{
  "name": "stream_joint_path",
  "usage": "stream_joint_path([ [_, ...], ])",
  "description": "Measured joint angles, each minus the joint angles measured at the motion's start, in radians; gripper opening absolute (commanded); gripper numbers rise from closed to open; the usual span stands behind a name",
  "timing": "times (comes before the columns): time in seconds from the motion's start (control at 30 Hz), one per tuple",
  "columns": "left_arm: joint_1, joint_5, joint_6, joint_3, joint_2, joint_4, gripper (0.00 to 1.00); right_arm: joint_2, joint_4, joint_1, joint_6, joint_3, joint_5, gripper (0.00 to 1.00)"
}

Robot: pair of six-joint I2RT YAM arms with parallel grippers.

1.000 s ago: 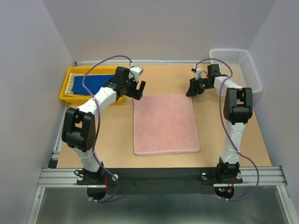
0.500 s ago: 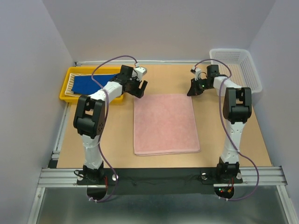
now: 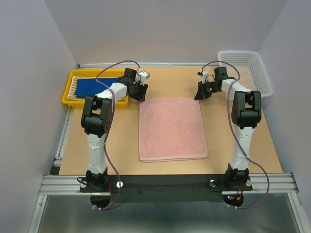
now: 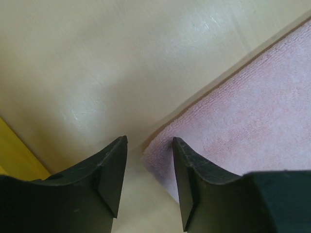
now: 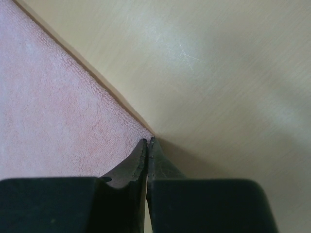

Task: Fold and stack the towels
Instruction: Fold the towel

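Jaws: left gripper [image 4: 149, 141] parted, right gripper [image 5: 147, 141] clamped tight, each at a corner of the flat pink towel [image 3: 171, 127]. Whether cloth is caught is hidden.

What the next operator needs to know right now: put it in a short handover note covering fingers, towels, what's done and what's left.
Left gripper: fingers open, astride the far left corner of the pink towel, not closed on it.
Right gripper: fingers shut right at the towel's far right corner; whether cloth is pinched is unclear.
Towels: the pink one lies flat and unfolded mid-table. The blue towel lies on the striped towel in the yellow tray.
Done: pink towel spread out; blue and striped towels folded and stacked.
Left: fold the pink towel, then stack it on the other two.
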Motion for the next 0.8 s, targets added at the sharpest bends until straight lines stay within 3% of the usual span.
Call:
stream_joint_path([
  [0.03, 0.000, 0.001, 0.000, 0.003, 0.003, -0.007, 0.41, 0.000, 0.000, 0.001, 0.000, 0.000, 0.002, 0.00],
  [0.07, 0.002, 0.002, 0.000, 0.008, 0.005, -0.016, 0.40, 0.000, -0.001, 0.001, 0.000, 0.000, 0.003, 0.00],
  [0.5, 0.002, 0.005, 0.013, 0.033, 0.041, -0.055, 0.45, -0.002, -0.011, 0.011, 0.001, 0.012, 0.059, 0.01],
  [0.67, 0.002, -0.002, 0.014, 0.033, 0.041, -0.057, 0.39, -0.004, -0.012, 0.014, 0.002, 0.012, 0.069, 0.00],
  [0.7, 0.002, -0.004, 0.014, 0.035, 0.042, -0.060, 0.31, -0.004, -0.012, 0.015, 0.002, 0.012, 0.071, 0.00],
  [0.8, 0.003, -0.004, 0.013, 0.040, 0.046, -0.065, 0.27, -0.006, -0.013, 0.018, 0.004, 0.012, 0.082, 0.01],
])
